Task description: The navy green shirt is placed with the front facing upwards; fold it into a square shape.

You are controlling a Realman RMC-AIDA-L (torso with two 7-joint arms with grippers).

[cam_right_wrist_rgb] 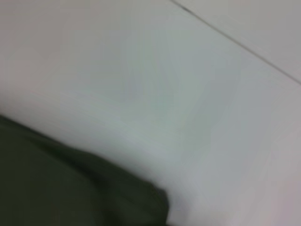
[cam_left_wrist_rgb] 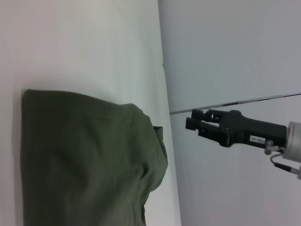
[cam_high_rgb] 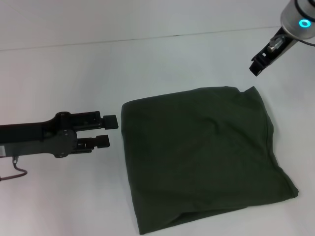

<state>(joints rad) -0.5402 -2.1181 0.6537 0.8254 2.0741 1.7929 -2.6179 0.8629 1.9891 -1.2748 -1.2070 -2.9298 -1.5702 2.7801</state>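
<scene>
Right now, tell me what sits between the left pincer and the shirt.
Nothing visible. The left pincer is open beside the shirt, with only bare table between them.

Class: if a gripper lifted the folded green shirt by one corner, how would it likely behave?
The dark green shirt would probably droop and unfold: its wrinkled layers look soft. It likely would not roll or tip, lying flat on the table. Both grippers, left and right, are clear of it.
</scene>
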